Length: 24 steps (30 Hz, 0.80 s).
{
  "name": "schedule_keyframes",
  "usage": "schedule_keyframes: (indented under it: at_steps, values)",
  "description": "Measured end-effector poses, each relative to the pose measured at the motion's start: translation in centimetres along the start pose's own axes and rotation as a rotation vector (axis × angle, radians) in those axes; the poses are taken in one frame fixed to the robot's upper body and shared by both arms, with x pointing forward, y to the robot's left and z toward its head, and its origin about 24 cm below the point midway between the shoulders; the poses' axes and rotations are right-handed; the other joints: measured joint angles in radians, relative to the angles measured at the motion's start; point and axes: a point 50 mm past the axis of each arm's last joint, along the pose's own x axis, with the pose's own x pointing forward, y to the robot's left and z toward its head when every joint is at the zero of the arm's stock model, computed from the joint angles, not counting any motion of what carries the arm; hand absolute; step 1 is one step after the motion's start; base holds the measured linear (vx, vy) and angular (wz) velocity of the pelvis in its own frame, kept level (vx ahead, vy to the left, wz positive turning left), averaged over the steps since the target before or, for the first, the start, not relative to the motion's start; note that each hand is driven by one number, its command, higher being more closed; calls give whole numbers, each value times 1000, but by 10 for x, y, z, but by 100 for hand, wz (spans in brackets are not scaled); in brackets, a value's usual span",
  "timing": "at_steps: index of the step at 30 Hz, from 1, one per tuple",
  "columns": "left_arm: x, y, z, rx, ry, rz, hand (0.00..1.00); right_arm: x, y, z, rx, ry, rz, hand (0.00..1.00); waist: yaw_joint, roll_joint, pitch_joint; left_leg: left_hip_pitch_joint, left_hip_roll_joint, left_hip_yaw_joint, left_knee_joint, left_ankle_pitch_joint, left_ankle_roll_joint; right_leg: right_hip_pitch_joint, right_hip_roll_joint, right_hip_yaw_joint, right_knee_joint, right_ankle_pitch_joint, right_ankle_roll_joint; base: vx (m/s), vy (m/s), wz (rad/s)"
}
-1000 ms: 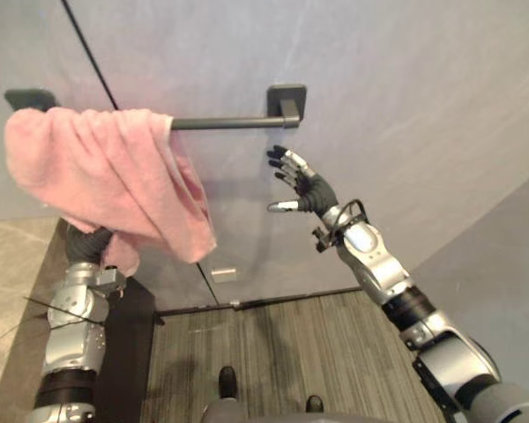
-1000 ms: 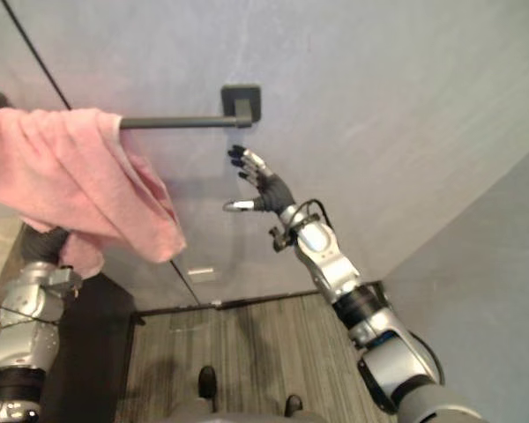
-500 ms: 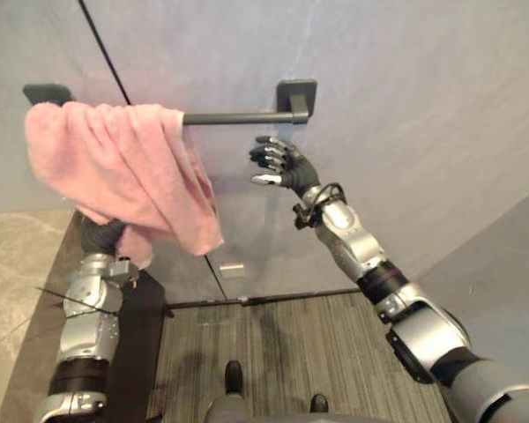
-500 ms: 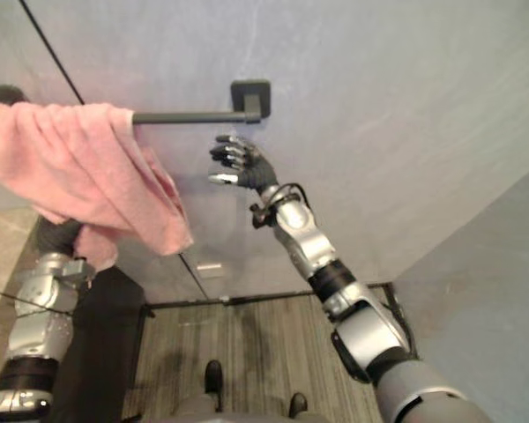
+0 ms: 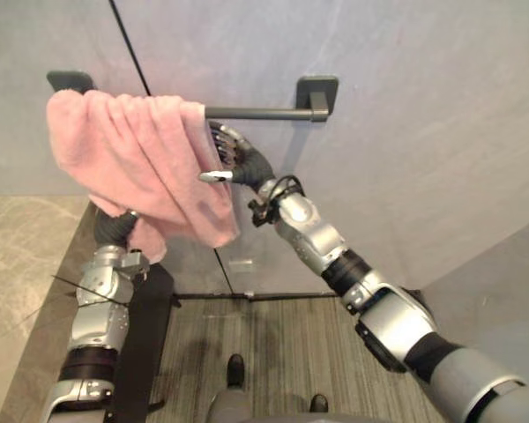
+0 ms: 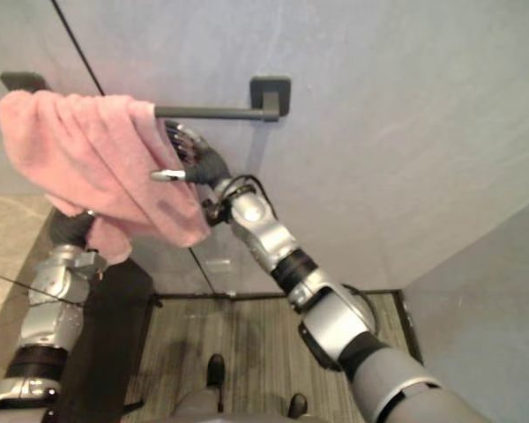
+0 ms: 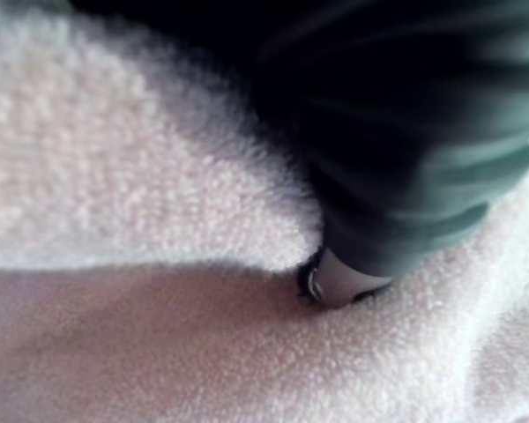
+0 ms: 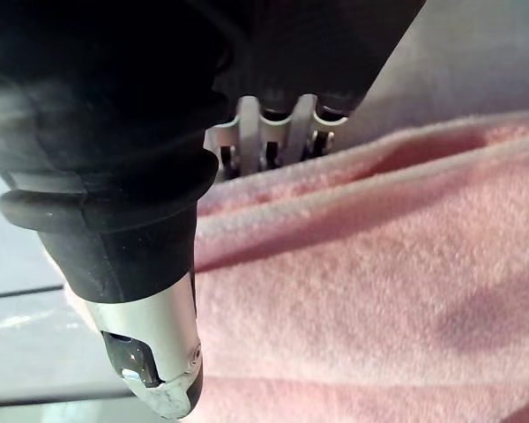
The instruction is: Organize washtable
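A pink terry towel (image 5: 128, 150) is hanging bunched over the left part of a dark metal towel bar (image 5: 260, 112) that is sitting on a pale grey wall (image 5: 423, 106); the right part of the bar is showing bare up to its square bracket (image 5: 317, 92); the cloth is falling in thick folds, with one corner drooping low on its right side. The right hand (image 5: 238, 163) is reaching up to the towel's right edge just under the bar; its fingers (image 8: 269, 132) are lying straight with their tips tucked behind the edge, and its thumb (image 6: 165, 175) is stretching straight across the front of the cloth, so the hand is staying unclenched, touching the towel and not gripping it. The left hand (image 7: 397, 176) is holding still under the towel; the cloth is covering it, so whether it is grasping anything cannot be told. A beige marbled counter (image 5: 18, 256) is lying below on the left; a striped grey-brown floor (image 5: 273, 344) is showing beneath the wall.
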Motion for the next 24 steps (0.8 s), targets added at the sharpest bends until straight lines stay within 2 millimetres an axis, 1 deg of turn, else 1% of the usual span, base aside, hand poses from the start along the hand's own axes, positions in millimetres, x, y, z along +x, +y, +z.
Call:
schedule_keyframes:
  at_steps: [2,5,8,9,14,16,19,20,21,24]
  values:
    - [0,-5,-2,-6,6,-7,100,2,11,-1,-22,5,39,0,3,0,0,-3,0,-5,0,0,0,0,0,-5,0,0,0,-10,5,5]
    - [0,-13,-5,-37,8,-8,100,4,22,-2,-24,5,68,0,2,0,0,-7,0,-13,0,0,0,1,0,-15,0,-1,-1,-15,5,8]
    - [0,-15,-6,-38,12,-14,100,6,28,-1,-38,0,82,0,3,0,0,-10,0,-21,0,1,-1,1,1,-22,0,-2,-2,-10,0,9]
    - [0,-15,-6,-39,12,-14,100,7,29,1,-57,0,93,100,4,0,0,-12,0,-24,0,1,-2,1,1,-24,0,-3,-3,-6,-1,5]
    - [-1,-21,-8,-64,12,-16,100,10,28,1,-72,10,86,100,26,2,1,-13,0,-27,0,1,-2,3,1,-27,1,-5,-3,-1,0,1]
    - [-1,-24,-7,-76,4,-22,100,11,28,4,-92,2,84,100,27,2,1,-13,0,-31,1,1,-2,4,1,-30,1,-6,-4,1,-1,5]
    - [0,-29,2,-86,-34,-42,100,15,25,11,-113,-20,61,100,27,3,2,-13,0,-32,0,2,-3,6,1,-31,1,-7,-4,0,-1,1]
    - [1,-32,7,-90,-56,-53,100,15,20,13,-116,-29,37,100,27,4,2,-13,-1,-33,0,2,-3,6,1,-32,1,-7,-4,0,0,0]
    - [1,-32,8,-91,-61,-56,100,15,18,14,-119,-30,29,100,27,4,3,-13,-1,-33,0,2,-3,6,1,-32,1,-7,-4,0,0,0]
    - [1,-34,12,-95,-78,-64,100,13,1,16,-121,-28,-37,100,24,6,4,-13,-1,-32,0,2,-3,6,1,-32,1,-7,-4,0,0,0]
